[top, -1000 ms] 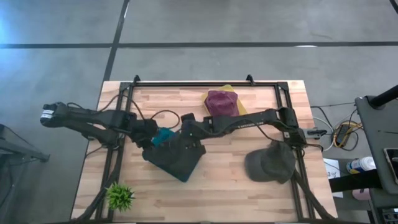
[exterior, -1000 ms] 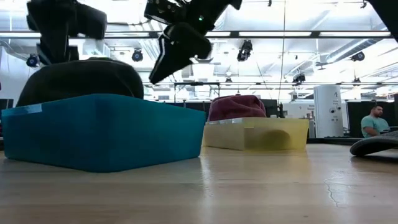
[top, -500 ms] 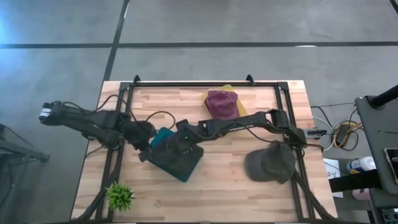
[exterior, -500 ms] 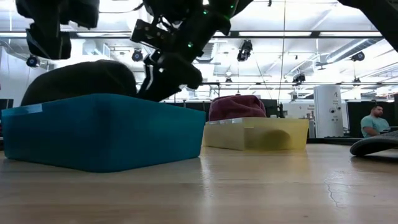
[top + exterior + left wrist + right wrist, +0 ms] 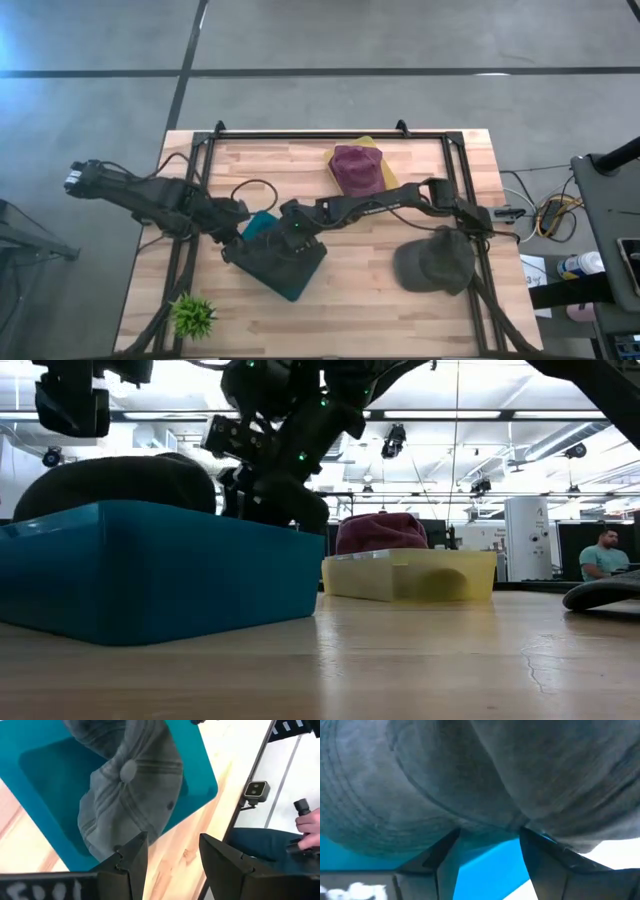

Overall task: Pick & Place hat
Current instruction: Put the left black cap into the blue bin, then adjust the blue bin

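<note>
Right gripper (image 5: pixel 487 851) partly open, pressed right against the grey hat (image 5: pixel 130 790) in the teal bin (image 5: pixel 197 775); left gripper (image 5: pixel 170 860) open above.

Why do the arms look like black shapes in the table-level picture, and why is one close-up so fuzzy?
Low view: bright ceiling lights behind turn the right gripper into a silhouette, and glare washes the wooden table. Right wrist view: the dark grey hat fills the picture too close to focus. Left wrist view: crisp on the teal bin.
</note>
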Controlling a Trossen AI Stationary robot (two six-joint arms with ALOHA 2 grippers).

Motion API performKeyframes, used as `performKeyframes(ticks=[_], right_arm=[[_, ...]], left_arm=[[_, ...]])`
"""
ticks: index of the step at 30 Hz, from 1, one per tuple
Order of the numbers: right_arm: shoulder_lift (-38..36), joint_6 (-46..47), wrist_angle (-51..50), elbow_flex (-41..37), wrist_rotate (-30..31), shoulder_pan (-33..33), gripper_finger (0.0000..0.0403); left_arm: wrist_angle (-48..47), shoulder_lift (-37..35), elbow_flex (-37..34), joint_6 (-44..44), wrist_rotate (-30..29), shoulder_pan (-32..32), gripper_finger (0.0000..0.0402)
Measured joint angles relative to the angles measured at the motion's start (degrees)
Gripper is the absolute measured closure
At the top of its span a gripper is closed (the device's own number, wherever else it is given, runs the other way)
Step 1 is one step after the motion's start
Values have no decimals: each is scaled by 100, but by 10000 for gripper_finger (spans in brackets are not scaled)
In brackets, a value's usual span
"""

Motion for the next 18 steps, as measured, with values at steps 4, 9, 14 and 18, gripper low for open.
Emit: performKeyframes(ticks=[4, 9, 14, 18], right_arm=[[-136, 20, -122, 0, 627, 7, 207], [-565, 206, -665, 11, 938, -13, 207], [-802, 1096, -1630, 9, 809, 0, 207], [-828, 2567, -2211, 8, 73, -7, 207]], left_arm=[[-340, -7, 294, -27, -44, -35, 232], [-897, -11, 753, -41, -143, -93, 232], [-919, 35, 712, -516, 22, -461, 232], [-628, 186, 308, -1315, 336, -938, 232]])
